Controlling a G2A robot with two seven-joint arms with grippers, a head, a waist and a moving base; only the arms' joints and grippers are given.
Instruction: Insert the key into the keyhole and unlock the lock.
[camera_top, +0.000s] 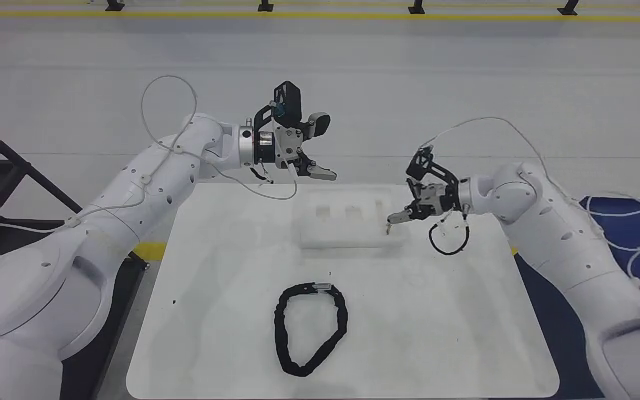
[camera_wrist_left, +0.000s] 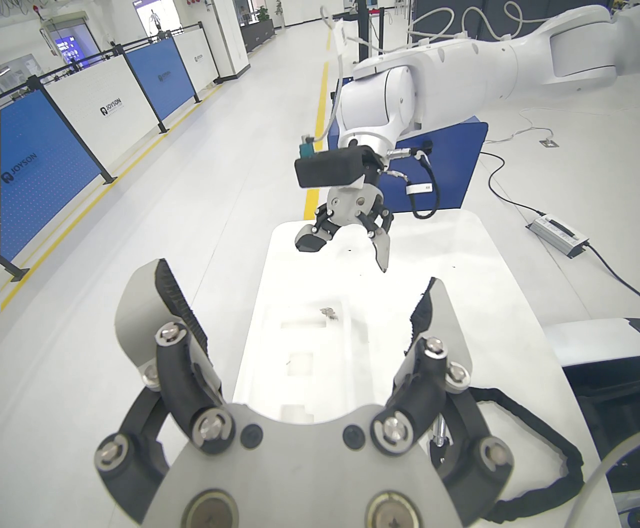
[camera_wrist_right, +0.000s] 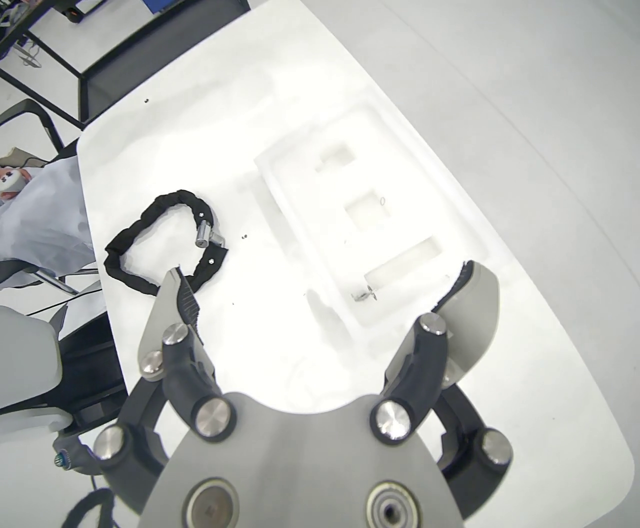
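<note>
A small metal key (camera_top: 387, 226) lies just outside the end pocket on a white foam tray (camera_top: 340, 236) at the back of the white table (camera_top: 450, 330). A black fabric-covered chain lock (camera_top: 311, 328) forms a loop near the table's front, its silver lock cylinder (camera_wrist_right: 202, 235) at the join. My right gripper (camera_top: 404, 206) hangs open just above and beside the key (camera_wrist_right: 364, 296); my right gripper (camera_wrist_right: 320, 285) holds nothing. My left gripper (camera_top: 312, 168) is open and raised over the table's back edge, apart from the tray. In its wrist view my left gripper (camera_wrist_left: 300, 310) faces the key (camera_wrist_left: 329, 312).
The tray has two more rectangular pockets (camera_wrist_right: 369, 207), both with nothing in them. A black metal frame (camera_top: 30, 180) stands to the left of the table. A blue cabinet (camera_wrist_left: 450, 165) and a power brick (camera_wrist_left: 557, 234) with cables sit on the floor to the right of the table.
</note>
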